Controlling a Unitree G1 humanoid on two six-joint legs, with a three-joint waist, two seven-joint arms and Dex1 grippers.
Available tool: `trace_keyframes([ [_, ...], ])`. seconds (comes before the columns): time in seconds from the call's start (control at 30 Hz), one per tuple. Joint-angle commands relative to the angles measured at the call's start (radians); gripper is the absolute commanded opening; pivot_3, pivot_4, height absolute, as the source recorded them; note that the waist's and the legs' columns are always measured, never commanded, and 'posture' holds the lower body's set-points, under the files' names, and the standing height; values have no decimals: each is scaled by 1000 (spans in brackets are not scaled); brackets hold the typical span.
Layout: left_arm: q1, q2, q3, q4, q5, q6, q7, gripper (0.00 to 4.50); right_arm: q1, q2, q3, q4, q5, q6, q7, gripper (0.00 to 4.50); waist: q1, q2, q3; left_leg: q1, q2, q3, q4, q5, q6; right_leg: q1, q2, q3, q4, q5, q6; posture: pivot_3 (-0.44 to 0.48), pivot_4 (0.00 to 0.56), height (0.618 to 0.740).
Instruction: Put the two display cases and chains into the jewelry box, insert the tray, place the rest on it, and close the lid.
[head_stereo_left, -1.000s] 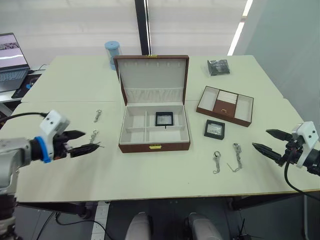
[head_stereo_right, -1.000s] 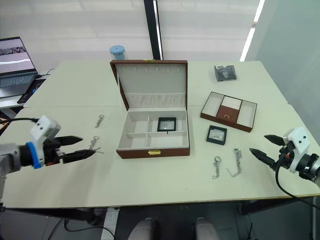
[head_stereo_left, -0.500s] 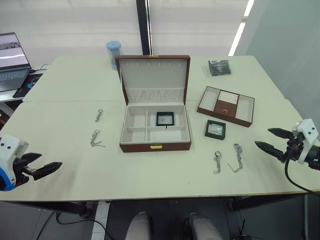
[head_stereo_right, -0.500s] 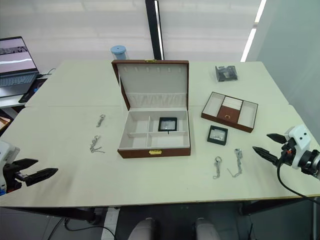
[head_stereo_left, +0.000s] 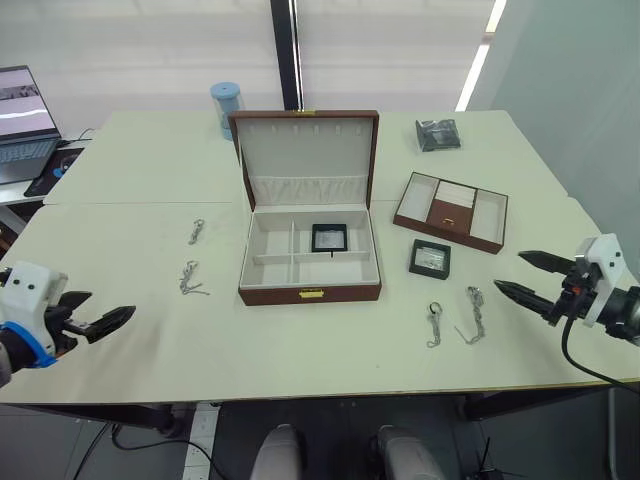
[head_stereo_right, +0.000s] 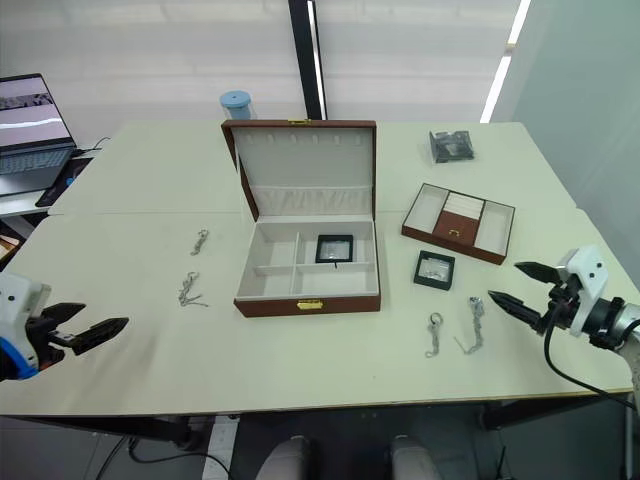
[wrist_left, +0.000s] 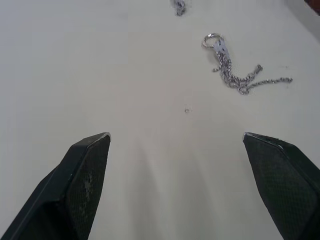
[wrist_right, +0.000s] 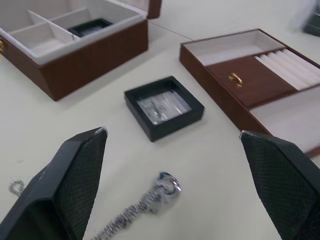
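Bare table (head_stereo_left: 300, 345) before the jewelry box (head_stereo_left: 310, 292); chains (head_stereo_left: 455, 318) rightward

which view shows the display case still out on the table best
The right wrist view: the display case sits close and centred, its clear window top readable, lying between the jewelry box and the tray. Both eye views show it small, right of the box. The left wrist view shows chains instead.

Matt cream desk (head_stereo_left: 300, 340); leather-look brown jewelry box (head_stereo_left: 310, 293) with soft cream lining; shiny metal chains (wrist_left: 235, 75); textured black end effector fingers (wrist_right: 80, 165).
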Motion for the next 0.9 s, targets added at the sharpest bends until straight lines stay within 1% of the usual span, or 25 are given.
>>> trace_keyframes([
  [0.03, -16, -78, 2, -81, -24, -25, 102, 4377, 3, 31, 40, -144, 41, 22, -17, 4500, 0, 0, 0, 0, 0, 0, 0, 0, 0, 0, 0, 0, 0, 0, 0, 0, 150, 740],
  [0.13, -40, -156, -9, -104, -30, -39, 177, 4377, -8, 65, 114, -233, 42, 28, -18, 4500, 0, 0, 0, 0, 0, -1, 0, 0, 0, 0, 0, -1, 0, 0, 0, 0, 150, 740],
  [0.3, -92, -262, -66, -133, -21, -70, 291, 4377, -35, 101, 232, -312, 24, 15, -14, 4500, 1, -1, -1, 0, -1, -2, 1, 0, 0, 1, 0, -1, 0, 0, 0, 0, 150, 740],
  [0.43, -98, -315, -124, -128, 3, -111, 347, 4377, -52, 133, 298, -332, -8, 3, -34, 4500, 1, -2, -1, 0, -1, -2, 1, 0, 0, 1, 0, -2, 0, 0, 0, 0, 150, 740],
  [0.53, -99, -334, -158, -112, 13, -144, 369, 4377, -57, 149, 337, -334, -38, -7, -43, 4500, 1, -2, -1, 0, -1, -2, 1, 0, 0, 1, 0, -2, 0, 0, 0, 0, 150, 740],
  [0.67, -140, -327, -180, -28, 36, -201, 391, 4377, -88, 171, 364, -344, -44, 17, -71, 4500, 1, -2, -1, 0, -1, -3, 1, 0, 0, 1, 0, -2, 0, 0, 0, 0, 150, 740],
  [0.9, -203, -314, -227, 114, 60, -263, 375, 4377, -122, 188, 383, -383, -29, 72, -109, 4500, 2, -2, -1, 0, -1, -3, 1, 0, 0, 1, 0, -2, 0, 0, 0, 0, 150, 740],
])
